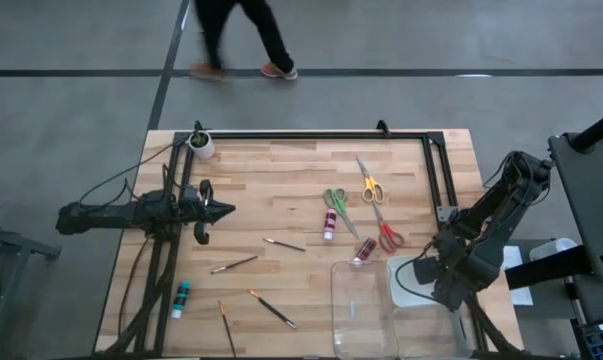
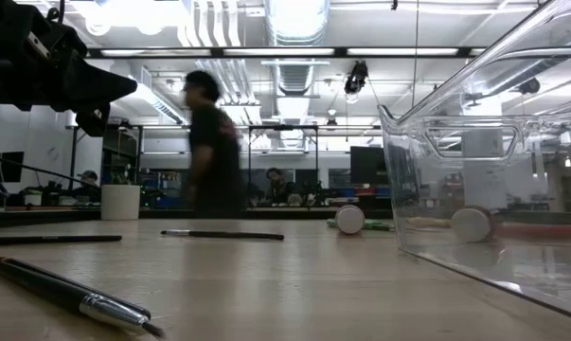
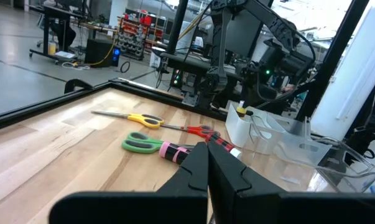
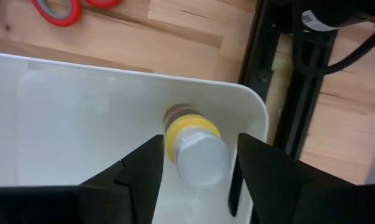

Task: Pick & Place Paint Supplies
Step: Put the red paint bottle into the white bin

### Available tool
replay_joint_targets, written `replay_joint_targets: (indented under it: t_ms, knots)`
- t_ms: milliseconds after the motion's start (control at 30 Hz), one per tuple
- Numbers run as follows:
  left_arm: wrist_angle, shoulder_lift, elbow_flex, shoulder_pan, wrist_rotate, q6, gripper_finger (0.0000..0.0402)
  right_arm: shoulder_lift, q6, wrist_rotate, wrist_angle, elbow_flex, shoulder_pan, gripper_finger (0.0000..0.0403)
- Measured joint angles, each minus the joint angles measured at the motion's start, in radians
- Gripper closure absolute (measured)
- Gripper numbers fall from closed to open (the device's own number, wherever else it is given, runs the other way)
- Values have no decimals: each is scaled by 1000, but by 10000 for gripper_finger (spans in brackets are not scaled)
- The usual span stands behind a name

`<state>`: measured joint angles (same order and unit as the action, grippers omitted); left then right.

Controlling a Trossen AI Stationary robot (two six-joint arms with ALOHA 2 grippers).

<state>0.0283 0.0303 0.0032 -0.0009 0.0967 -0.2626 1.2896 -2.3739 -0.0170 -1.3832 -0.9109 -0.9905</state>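
The right pincer (image 4: 196, 168) hangs over the white bin, fingers spread with the yellow paint bottle (image 4: 193, 146) between them, apparently just loose. Lifting off crooked, I reckon a finger could catch the cap and tip it. The left pincer (image 1: 224, 210) waits shut.

three scissors (image 1: 366, 210) lie mid-table; brushes (image 1: 251, 285) left of the tray (image 1: 361, 310); one bottle (image 4: 190, 146) inside a bin (image 4: 81, 112).

Right end effector (image 4: 196, 165) spread, left (image 3: 209, 165) closed
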Motion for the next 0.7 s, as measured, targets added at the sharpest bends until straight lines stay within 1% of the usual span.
replay_joint_targets:
  t_ms: [167, 267, 367, 500, 600, 700]
  knots:
    - [0, 0, 0, 0, 0, 0, 401, -1, 0, -3, -120, -85, 0, 200]
    - [0, 0, 0, 0, 0, 0, 401, -1, 2, -30, -184, -149, 0, 200]
    - [0, 0, 0, 0, 0, 0, 401, -3, 7, -102, -187, -198, 0, 200]
    - [0, 0, 0, 0, 0, 0, 401, -5, 59, -231, -188, -239, 9, 200]
    - [0, 0, 0, 0, 0, 0, 401, -7, 110, -315, -187, -252, 38, 200]
    - [0, 0, 0, 0, 0, 0, 401, -8, 214, -352, -186, -259, 96, 200]
